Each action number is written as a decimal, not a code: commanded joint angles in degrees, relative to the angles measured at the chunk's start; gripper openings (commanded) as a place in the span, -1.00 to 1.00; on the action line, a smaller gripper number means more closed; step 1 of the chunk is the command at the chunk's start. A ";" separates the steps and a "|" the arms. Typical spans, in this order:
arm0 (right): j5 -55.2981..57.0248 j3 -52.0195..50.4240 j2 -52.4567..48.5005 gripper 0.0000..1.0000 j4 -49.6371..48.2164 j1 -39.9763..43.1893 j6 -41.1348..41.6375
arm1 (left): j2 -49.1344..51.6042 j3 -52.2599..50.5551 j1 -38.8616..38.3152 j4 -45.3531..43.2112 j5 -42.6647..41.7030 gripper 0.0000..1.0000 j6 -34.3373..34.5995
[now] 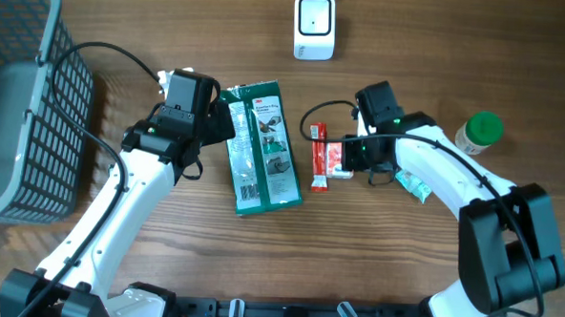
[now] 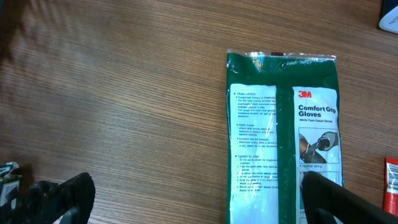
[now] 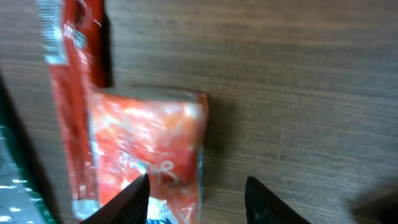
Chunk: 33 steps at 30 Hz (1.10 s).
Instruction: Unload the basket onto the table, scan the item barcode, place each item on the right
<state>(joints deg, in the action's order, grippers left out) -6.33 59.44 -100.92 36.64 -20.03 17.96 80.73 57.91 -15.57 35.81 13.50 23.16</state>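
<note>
A white barcode scanner (image 1: 314, 26) stands at the back of the table. A green 3M gloves pack (image 1: 262, 148) lies flat in the middle. My left gripper (image 1: 222, 127) hovers wide open over its left edge; in the left wrist view the pack (image 2: 283, 143) reaches under the right finger and the gripper (image 2: 199, 202) holds nothing. To the right lie a small red packet (image 1: 334, 159) and a long red stick pack (image 1: 319, 158). My right gripper (image 3: 199, 199) straddles the right edge of the red packet (image 3: 149, 143), half open, with a gap on its right side.
A grey plastic basket (image 1: 18, 99) fills the far left. A green-capped bottle (image 1: 478, 132) stands at the right, and a teal wrapper (image 1: 413, 186) lies under the right arm. The red stick pack (image 3: 74, 93) lies close to the left of the red packet.
</note>
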 commanded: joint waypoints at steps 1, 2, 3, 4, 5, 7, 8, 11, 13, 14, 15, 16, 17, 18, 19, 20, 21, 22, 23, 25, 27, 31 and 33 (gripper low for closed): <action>3.93 -0.74 -0.98 -0.03 -0.68 0.04 0.11 | 0.11 0.44 0.33 -0.22 0.50 1.00 -0.66; 5.75 -0.74 -0.98 -0.03 -0.79 0.04 0.09 | 0.11 0.44 0.33 -0.22 0.48 1.00 -0.66; 8.15 -0.74 -0.98 -0.03 -0.83 0.04 0.11 | 0.11 0.44 0.33 -0.22 0.48 1.00 -0.66; 10.91 -0.74 -0.98 -0.03 -0.83 0.17 0.09 | 0.11 0.44 0.33 -0.22 0.48 1.00 -0.66; 13.66 -0.72 -0.98 -0.03 -0.81 0.48 0.07 | 0.11 0.44 0.33 -0.22 0.48 1.00 -0.66; 17.11 -0.13 -0.85 -0.03 -0.52 1.66 -0.22 | 0.11 0.44 0.33 -0.22 0.48 1.00 -0.66; 16.74 0.83 -0.66 -0.03 -0.35 2.71 -1.77 | 0.11 0.44 0.33 -0.22 0.48 1.00 -0.66; 13.81 4.44 0.20 0.04 1.40 4.66 -4.87 | 0.11 0.44 0.33 -0.22 0.48 1.00 -0.66; 10.47 8.15 1.22 0.05 4.00 5.22 -8.13 | 0.11 0.44 0.33 -0.22 0.48 1.00 -0.66; 10.01 9.35 1.57 0.06 5.03 5.22 -8.22 | 0.11 0.44 0.33 -0.22 0.48 1.00 -0.66; 9.11 11.02 2.10 0.06 6.38 5.22 -8.22 | 0.11 0.44 0.33 -0.22 0.48 1.00 -0.66; 7.26 12.41 2.62 0.07 7.65 5.18 -8.68 | 0.11 0.44 0.33 -0.22 0.50 1.00 -0.66; 5.16 13.29 2.97 0.08 8.48 5.09 -9.40 | 0.11 0.44 0.33 -0.22 0.48 1.00 -0.66; -0.02 14.43 3.58 0.08 9.79 4.98 -10.69 | 0.11 0.44 0.33 -0.22 0.48 1.00 -0.66; -3.48 14.56 3.85 0.08 10.25 4.87 -10.60 | 0.11 0.44 0.33 -0.22 0.48 1.00 -0.66; -5.70 14.53 3.98 0.02 10.64 4.79 -10.32 | 0.11 0.44 0.33 -0.22 0.48 1.00 -0.66; -8.50 14.25 3.96 -0.07 11.50 4.61 -10.05 | 0.11 0.44 0.33 -0.22 0.50 1.00 -0.66; -9.31 13.90 3.80 -0.20 12.17 4.42 -9.25 | 0.11 0.44 0.33 -0.22 0.48 1.00 -0.66; -9.20 13.20 3.72 -0.43 12.90 4.07 -7.23 | 0.11 0.44 0.33 -0.22 0.48 1.00 -0.66; -9.09 10.95 3.48 -0.85 14.03 3.30 -4.22 | 0.11 0.44 0.33 -0.22 0.48 1.00 -0.66; -7.13 8.33 3.41 -0.91 14.93 2.95 -0.98 | 0.11 0.44 0.33 -0.22 0.48 1.00 -0.66; -3.56 1.01 3.41 -0.91 12.11 2.95 3.45 | 0.11 0.44 0.33 -0.22 0.48 1.00 -0.66; -3.54 -1.77 3.41 -0.91 9.18 2.97 3.45 | 0.11 0.44 0.33 -0.22 0.48 1.00 -0.66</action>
<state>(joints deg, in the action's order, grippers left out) -11.22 61.98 -97.49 48.47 -17.06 17.87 80.73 57.93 -15.57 35.81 13.52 23.16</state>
